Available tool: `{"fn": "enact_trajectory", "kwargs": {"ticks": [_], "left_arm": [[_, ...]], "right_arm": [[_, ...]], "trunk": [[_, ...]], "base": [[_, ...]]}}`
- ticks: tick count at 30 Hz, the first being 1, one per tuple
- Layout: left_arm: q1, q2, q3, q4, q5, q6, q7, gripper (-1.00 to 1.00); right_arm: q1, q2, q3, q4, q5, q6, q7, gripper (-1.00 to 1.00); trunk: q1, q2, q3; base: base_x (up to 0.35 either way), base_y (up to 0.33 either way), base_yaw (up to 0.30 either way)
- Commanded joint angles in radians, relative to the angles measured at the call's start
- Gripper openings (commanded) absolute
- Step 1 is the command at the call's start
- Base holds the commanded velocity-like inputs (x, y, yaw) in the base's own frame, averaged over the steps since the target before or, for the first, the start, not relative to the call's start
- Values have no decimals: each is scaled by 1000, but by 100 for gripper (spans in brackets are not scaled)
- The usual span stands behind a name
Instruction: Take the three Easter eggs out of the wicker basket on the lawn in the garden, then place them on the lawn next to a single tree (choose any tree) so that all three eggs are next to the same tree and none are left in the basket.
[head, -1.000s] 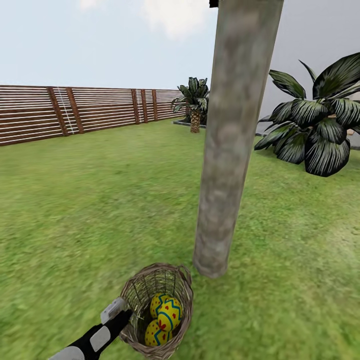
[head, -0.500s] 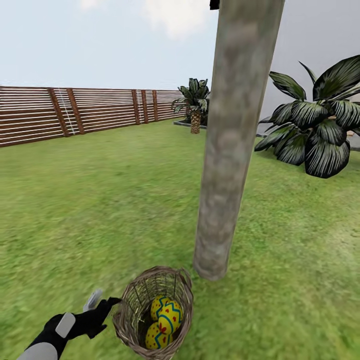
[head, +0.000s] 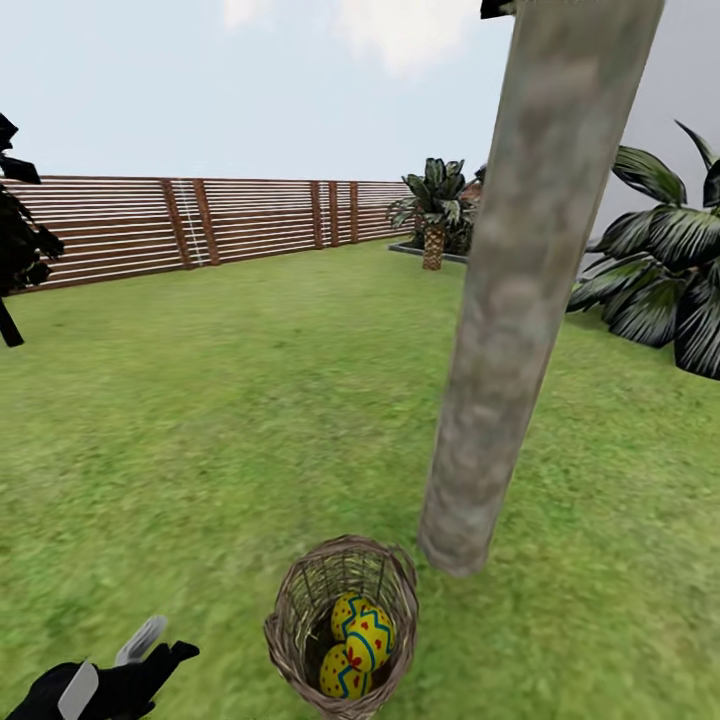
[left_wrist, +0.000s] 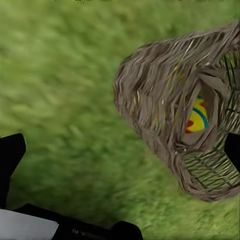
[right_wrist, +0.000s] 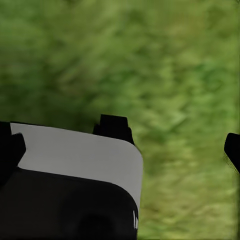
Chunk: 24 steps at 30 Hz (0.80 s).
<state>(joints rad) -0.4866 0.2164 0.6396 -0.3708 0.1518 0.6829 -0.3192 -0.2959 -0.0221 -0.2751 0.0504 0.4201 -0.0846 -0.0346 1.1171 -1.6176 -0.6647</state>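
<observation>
The wicker basket (head: 343, 625) stands upright on the lawn (head: 220, 440), just left of the base of the tree (head: 510, 300). Easter eggs (head: 368, 632), yellow with blue zigzags and red marks, lie piled inside it; two show plainly and a third peeks out behind them. My left gripper (head: 160, 647) hovers open over the grass to the basket's left, apart from it. In the left wrist view the basket (left_wrist: 170, 110) shows from the side with one egg (left_wrist: 198, 118) visible through the weave, and the left gripper (left_wrist: 120, 152) holds nothing. My right gripper (right_wrist: 121, 149) is open above bare grass.
A brown slat fence (head: 200, 225) runs along the back. A dark tree (head: 18, 250) stands at the left edge, a broad striped plant (head: 670, 290) at the right, and a small palm-like plant (head: 435, 215) further back. Open grass lies all around the trunk.
The camera has swung, shifting the whole scene right. My left gripper, at the basket's rim a second ago, has drawn away to the left with its fingers spread. The basket and eggs have stayed by the trunk.
</observation>
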Motion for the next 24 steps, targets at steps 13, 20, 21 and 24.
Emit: {"fn": "enact_trajectory", "kwargs": {"ticks": [13,20,21,24], "left_arm": [[8,-8,2,41,2,-92,9,100],[8,-6,0,43,2,-131,15,100],[8,-6,0,44,2,-132,15,100],[8,-6,0,45,3,-161,16,100]], "right_arm": [[-2,-1,-6,6,12,-7,3,100],[-2,-1,-8,6,11,-9,3,100],[-2,-1,-8,6,11,-9,3,100],[-2,-3,-11,5,9,-10,0,100]], "trunk": [[-50,91,40],[-62,112,49],[-62,112,49],[-62,112,49]], "base": [[0,0,65],[0,0,0],[0,0,0],[-78,0,0]]}}
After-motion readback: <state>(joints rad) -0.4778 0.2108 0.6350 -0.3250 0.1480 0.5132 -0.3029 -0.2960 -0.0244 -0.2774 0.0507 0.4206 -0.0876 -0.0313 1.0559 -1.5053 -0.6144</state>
